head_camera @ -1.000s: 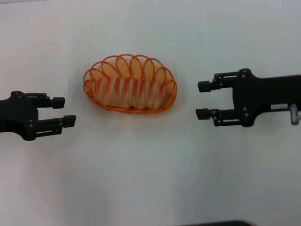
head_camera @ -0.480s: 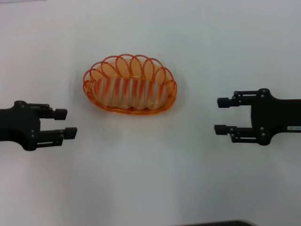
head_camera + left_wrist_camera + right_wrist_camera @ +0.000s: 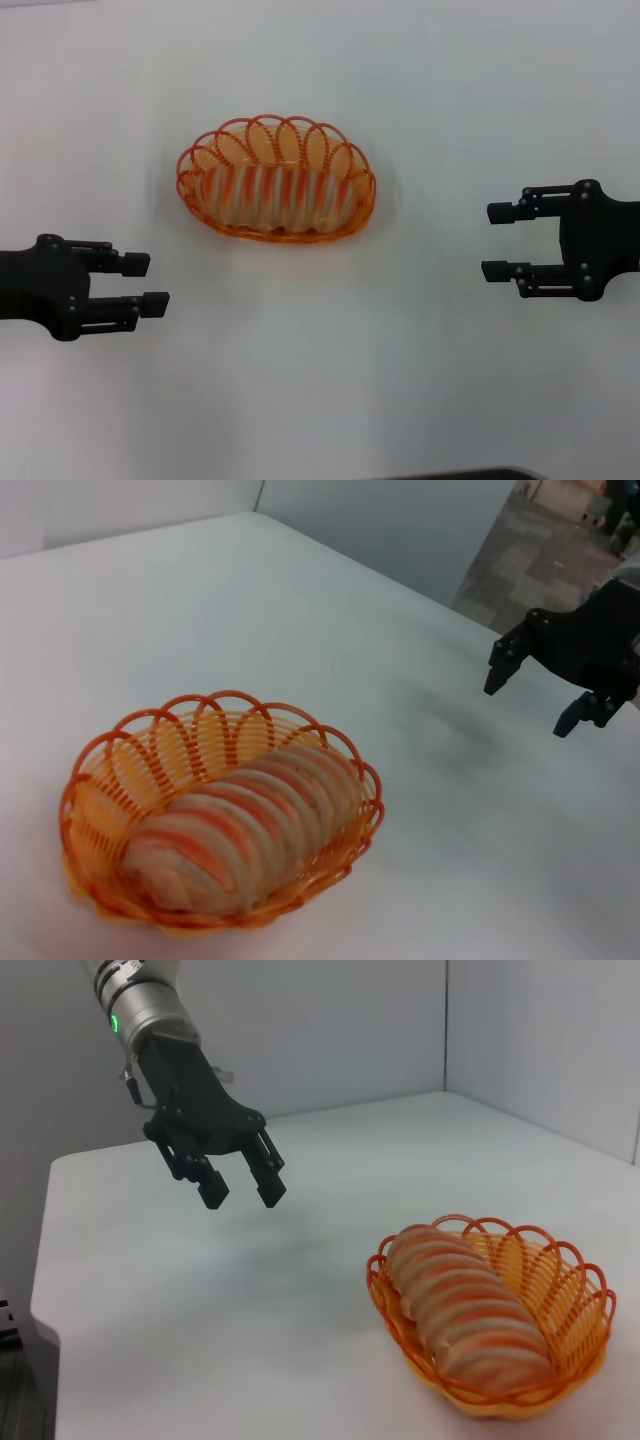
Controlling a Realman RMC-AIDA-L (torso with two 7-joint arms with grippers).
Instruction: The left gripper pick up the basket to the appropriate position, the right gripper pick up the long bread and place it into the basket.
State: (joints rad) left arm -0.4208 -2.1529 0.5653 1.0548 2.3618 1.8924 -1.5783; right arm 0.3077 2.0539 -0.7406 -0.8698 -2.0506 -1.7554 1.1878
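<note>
Black and empty, the left gripper (image 3: 148, 281) and right gripper (image 3: 497, 240) hover with jaws parted, well apart from the basket (image 3: 277, 179) between them. We see the long bread (image 3: 272, 196) already inside, long axis running left-right along the basket's. Only a stray sweep could, we judge, nudge it.

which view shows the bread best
The right wrist view: the bread lies in the basket, seen over the rim with its striped top and rounded end clear. The left wrist view shows it nearly as well, end-on. In the head view the basket wires don't screen it.
</note>
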